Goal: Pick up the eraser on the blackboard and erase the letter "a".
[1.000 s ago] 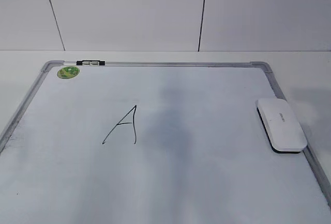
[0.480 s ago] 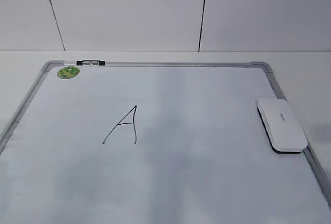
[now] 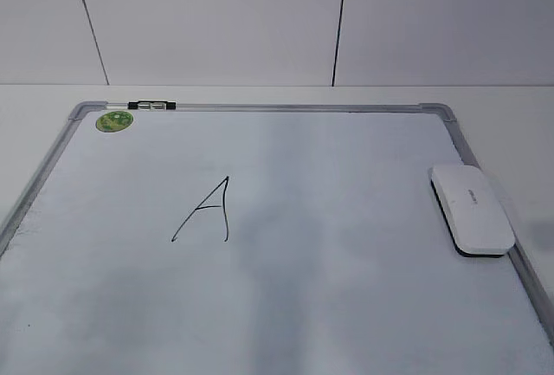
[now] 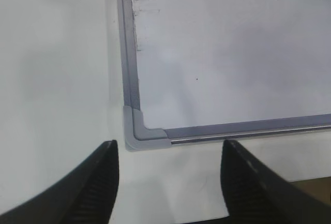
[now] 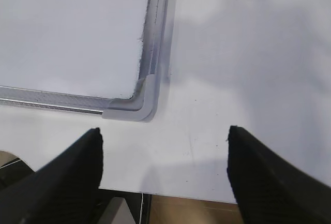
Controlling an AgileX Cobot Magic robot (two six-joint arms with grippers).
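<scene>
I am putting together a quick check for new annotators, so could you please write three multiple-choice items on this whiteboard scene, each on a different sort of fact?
1. Where does the eraser lie on the whiteboard?
A. by its right edge
B. in its middle
C. by the green sticker

2. How many letters are written on the board?
A. none
B. one
C. three

3. How does the left gripper stand?
A. shut on the eraser
B. shut on a marker
C. open, holding nothing

Key:
1 A, it lies against the right frame.
2 B, only the letter in black marker shows.
3 C, its fingers are spread apart over the board's corner.
</scene>
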